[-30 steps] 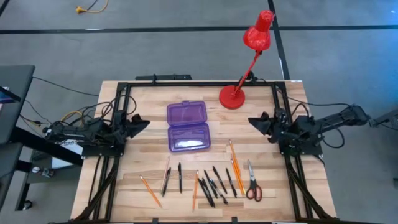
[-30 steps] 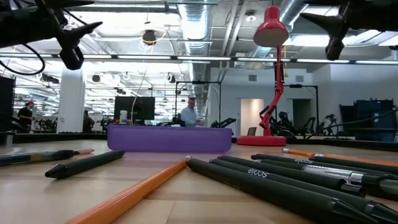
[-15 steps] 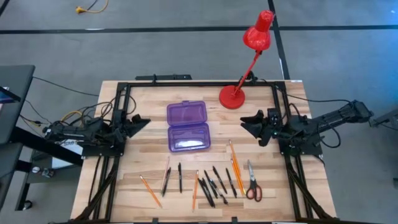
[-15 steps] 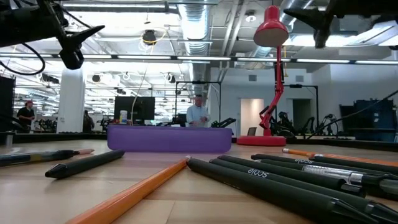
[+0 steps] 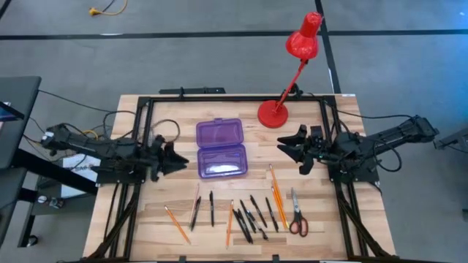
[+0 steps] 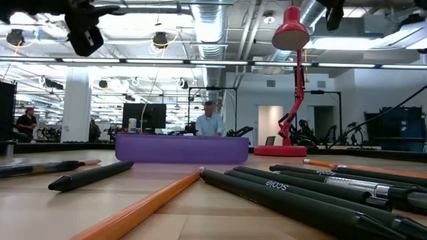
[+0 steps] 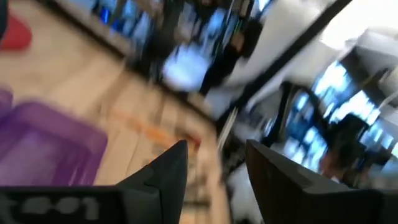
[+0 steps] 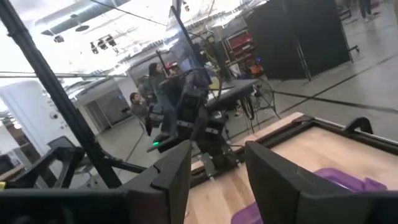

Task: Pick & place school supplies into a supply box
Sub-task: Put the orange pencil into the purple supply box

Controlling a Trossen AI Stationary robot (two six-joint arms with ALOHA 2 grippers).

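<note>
Nearest the table's front edge, well in front of the purple pencil case, the supplies lie loose in a rough row; none is in the case yet. From the case's left-front to its right-front: one orange pencil slanted, two black pens nearly parallel, another orange pencil, a cluster of black markers overlapping, two more orange pencils, and the red-handled scissors farthest right. Most long axes run roughly front-to-back, toward the case, fanned slightly. Scissors: handles toward the front edge, blades pointing back toward the case.

The case lies open, lid hinged flat on the far side, its long axis left-right, so it sits crosswise to the supplies.

Left gripper hovers just left of the case, fingers apart, empty. Right gripper hovers right of the case, in front of the lamp base, fingers apart, empty. Both are above the table, nothing gripped.

Step in hand, as I judge it: reach for a first item. Best bet is the left gripper dropping onto the leftmost orange pencil, jaws across the shaft at mid-length, taking one only. Turn it to lie along the case's length before release. Avoid the marker cluster first, since overlaps risk a double pick.

Beyond the case stands the red desk lamp, base behind and right of it. Keep clear.
</note>
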